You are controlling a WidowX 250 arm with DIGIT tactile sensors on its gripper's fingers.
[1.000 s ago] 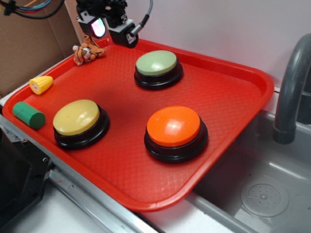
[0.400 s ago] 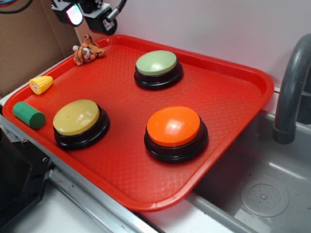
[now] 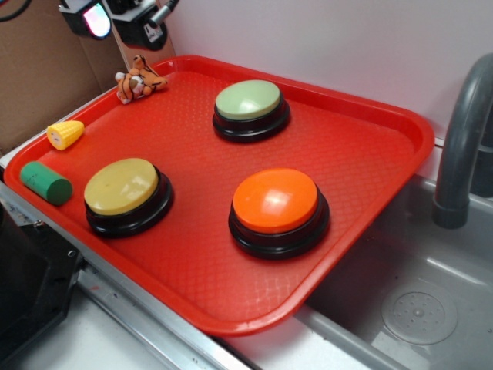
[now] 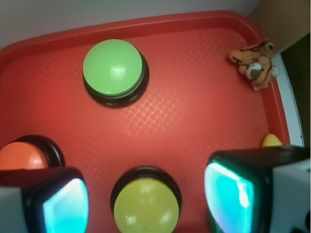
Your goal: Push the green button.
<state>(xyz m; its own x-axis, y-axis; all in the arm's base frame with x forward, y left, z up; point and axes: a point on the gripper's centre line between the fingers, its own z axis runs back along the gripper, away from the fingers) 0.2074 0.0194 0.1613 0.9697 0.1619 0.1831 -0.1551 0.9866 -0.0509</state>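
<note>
High above the far left corner of the glossy red plastic tray (image 3: 362, 193), the black gripper with its glowing finger pads (image 3: 115, 17) is seen, well apart from every button. In the wrist view the two pads are set wide apart with nothing between them, so the fingers are spread and empty.

The pale sage-green domed push button on its glossy black round base (image 3: 248, 100) sits toward the back of the tray, nearer the wall, and is untouched; the press is judged not yet begun.

Several faults could arise from here. A long traverse is required, and a descent begun too soon could be brought down on the yellow domed button (image 3: 121, 186) or the orange domed button (image 3: 276, 200), both alike in size and shape. With the fingers spread, the dome could be straddled rather than pressed, or one pad could slide off its smooth curve. The small dark green cylinder block (image 3: 45, 183) at the tray's left edge could also be mistaken for the target by colour.

The domes appear smooth and slightly shiny. The tray floor is embossed with a fine diamond lattice and ringed by a raised, rounded rim. A soft striped tiger toy (image 3: 138, 79) and a small yellow toy corn cob (image 3: 65, 134) are noted near the left rim.
</note>
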